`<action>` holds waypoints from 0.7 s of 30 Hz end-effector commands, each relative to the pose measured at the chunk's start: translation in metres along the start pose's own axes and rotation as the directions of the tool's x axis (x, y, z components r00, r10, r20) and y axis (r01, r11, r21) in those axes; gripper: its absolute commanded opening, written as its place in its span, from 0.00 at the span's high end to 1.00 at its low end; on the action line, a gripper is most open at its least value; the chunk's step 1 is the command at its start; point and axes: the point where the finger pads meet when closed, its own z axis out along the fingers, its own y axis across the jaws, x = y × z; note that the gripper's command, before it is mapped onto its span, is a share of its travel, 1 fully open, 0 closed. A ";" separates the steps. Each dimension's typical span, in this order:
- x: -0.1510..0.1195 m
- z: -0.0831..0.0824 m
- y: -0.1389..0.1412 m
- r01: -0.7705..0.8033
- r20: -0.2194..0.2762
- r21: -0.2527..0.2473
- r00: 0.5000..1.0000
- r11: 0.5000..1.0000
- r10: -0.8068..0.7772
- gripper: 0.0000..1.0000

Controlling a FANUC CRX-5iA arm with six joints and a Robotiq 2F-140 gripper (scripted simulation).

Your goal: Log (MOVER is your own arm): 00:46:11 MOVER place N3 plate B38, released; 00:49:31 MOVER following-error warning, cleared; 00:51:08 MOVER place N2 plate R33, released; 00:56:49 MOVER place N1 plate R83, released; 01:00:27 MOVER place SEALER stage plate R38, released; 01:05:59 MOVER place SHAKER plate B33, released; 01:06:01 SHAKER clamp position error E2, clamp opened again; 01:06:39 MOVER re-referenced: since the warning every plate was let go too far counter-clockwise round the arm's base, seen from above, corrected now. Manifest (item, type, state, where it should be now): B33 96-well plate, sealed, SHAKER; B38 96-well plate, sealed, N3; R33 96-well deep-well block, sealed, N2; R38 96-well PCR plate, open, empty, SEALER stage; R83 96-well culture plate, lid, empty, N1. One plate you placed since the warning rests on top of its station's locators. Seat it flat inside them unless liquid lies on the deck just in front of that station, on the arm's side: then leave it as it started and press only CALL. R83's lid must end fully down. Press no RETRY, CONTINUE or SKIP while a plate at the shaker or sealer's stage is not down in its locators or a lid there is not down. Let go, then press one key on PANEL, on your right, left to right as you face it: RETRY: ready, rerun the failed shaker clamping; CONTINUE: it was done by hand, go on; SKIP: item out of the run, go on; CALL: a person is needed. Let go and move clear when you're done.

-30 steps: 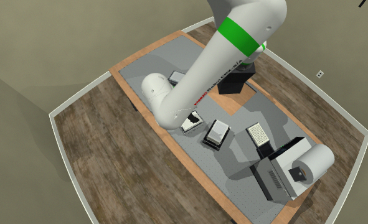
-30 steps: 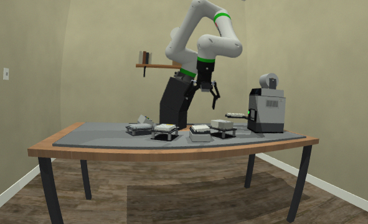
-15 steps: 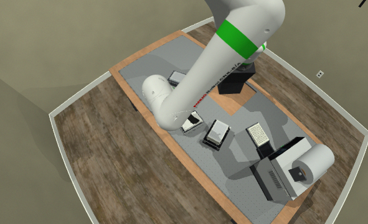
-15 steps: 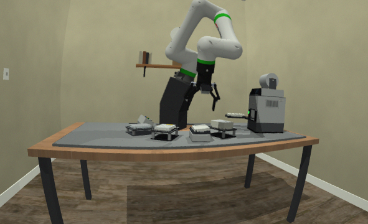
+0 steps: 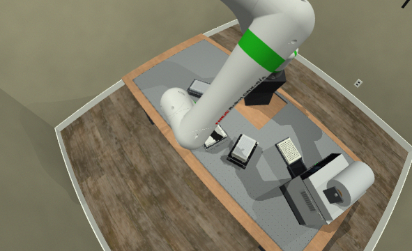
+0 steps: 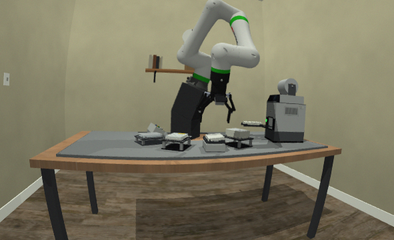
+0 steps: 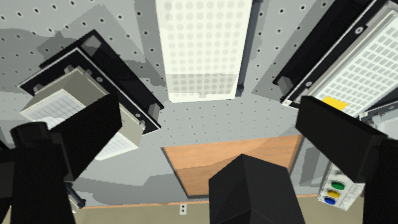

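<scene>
Panel [image 7: 339, 192] key labels too small.

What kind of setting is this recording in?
Most likely a lab automation bench: microplates in nests on a grey perforated deck, a plate sealer carrying a film roll, and one robot arm overhead.

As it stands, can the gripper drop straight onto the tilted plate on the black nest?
Not quite. The gripper is open and empty, hanging high above the deck. The skewed plate sits below its left finger, nothing above it; a small sideways shift looks needed first.
</scene>
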 end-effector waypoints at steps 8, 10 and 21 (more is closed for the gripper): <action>0.006 0.011 0.000 0.000 -0.001 0.000 1.000 1.000 0.000 0.00; 0.006 0.011 0.000 0.000 -0.001 0.000 1.000 1.000 0.000 0.00; 0.006 0.011 0.000 0.000 -0.001 0.000 1.000 1.000 0.000 0.00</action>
